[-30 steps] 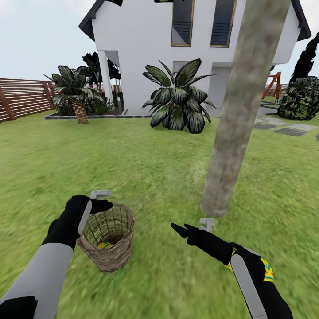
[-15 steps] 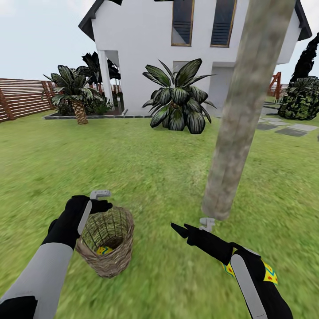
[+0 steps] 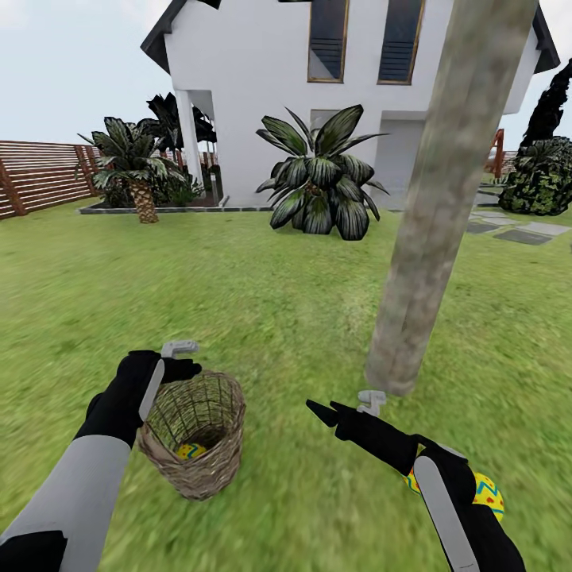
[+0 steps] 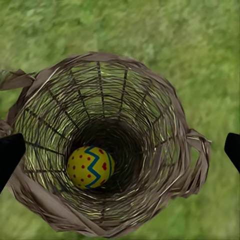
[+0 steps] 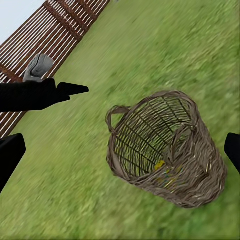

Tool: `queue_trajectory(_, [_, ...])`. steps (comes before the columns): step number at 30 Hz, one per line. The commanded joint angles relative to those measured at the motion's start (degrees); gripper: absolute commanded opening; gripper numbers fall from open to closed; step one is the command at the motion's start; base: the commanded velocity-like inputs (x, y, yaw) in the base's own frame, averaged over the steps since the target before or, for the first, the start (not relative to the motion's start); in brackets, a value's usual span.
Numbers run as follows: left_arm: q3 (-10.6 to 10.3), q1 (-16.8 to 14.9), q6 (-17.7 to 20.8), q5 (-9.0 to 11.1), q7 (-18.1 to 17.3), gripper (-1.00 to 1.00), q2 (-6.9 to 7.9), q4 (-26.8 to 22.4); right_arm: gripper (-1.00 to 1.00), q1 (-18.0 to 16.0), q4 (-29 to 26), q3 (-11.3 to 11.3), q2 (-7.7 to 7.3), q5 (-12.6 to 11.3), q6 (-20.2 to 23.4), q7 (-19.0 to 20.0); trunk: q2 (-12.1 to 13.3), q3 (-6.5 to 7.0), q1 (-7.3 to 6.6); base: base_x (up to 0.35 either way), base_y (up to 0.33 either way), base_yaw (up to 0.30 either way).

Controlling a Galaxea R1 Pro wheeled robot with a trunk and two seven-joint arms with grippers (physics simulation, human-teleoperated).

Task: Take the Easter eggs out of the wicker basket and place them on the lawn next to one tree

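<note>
The wicker basket [image 3: 196, 435] stands on the lawn [image 3: 262, 302] just below my left gripper [image 3: 185, 368], which is open, its fingertips spread wider than the rim. The left wrist view looks straight down into the basket [image 4: 165, 100], where one yellow Easter egg [image 4: 90, 167] with a blue zigzag and red dots lies on the bottom; in the head view the egg [image 3: 188, 451] shows through the open mouth. My right gripper [image 3: 322, 411] is open and holds nothing, near the foot of the tree [image 3: 425, 214]. Another Easter egg [image 3: 487, 493] lies on the grass, partly behind my right forearm.
A white house [image 3: 262, 87] stands behind, with a big leafy plant [image 3: 322, 179] and a short palm [image 3: 135, 171] before it. A brown slat fence [image 3: 40, 171] runs at the left. Grey paving stones [image 3: 516, 232] and a dark bush [image 3: 544, 179] are at the right.
The basket has rocked slightly and its egg has rolled inside. The view has shifted a little, so more of the egg behind my right forearm shows. Both grippers keep their poses.
</note>
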Motion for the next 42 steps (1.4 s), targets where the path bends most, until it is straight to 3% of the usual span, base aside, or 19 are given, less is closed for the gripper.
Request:
queue_trajectory(1, [0.1,0.0,0.2,-0.2,-0.3,1.00,0.00,-0.1,1.00,0.0,0.0,-0.1,0.03,-0.2,0.4,0.0,0.0,-0.05,-0.01,0.069,0.039,0.000])
queue_trajectory(14, [0.1,-0.1,0.3,-0.2,-0.1,1.00,0.00,4.6,1.00,0.0,0.0,-0.1,0.03,-0.2,0.4,0.0,0.0,-0.05,-0.01,0.053,0.027,0.000])
queue_trajectory(25, [0.1,-0.1,0.2,-0.1,-0.1,1.00,0.06,5.0,1.00,0.0,0.0,-0.1,0.03,-0.2,0.4,0.0,0.0,-0.05,-0.01,0.001,0.000,0.000])
queue_trajectory(35, [0.1,-0.2,0.2,-0.1,-0.1,1.00,0.34,5.4,1.00,0.0,0.0,-0.1,0.03,-0.2,0.4,0.0,-4.0,-1.85,2.19,0.000,0.000,0.000])
queue_trajectory(42, [0.1,-0.3,0.2,-0.1,0.0,1.00,0.50,6.5,1.00,0.0,0.0,-0.1,0.03,-0.2,0.3,0.0,-5.2,-2.39,2.85,0.000,0.000,0.000])
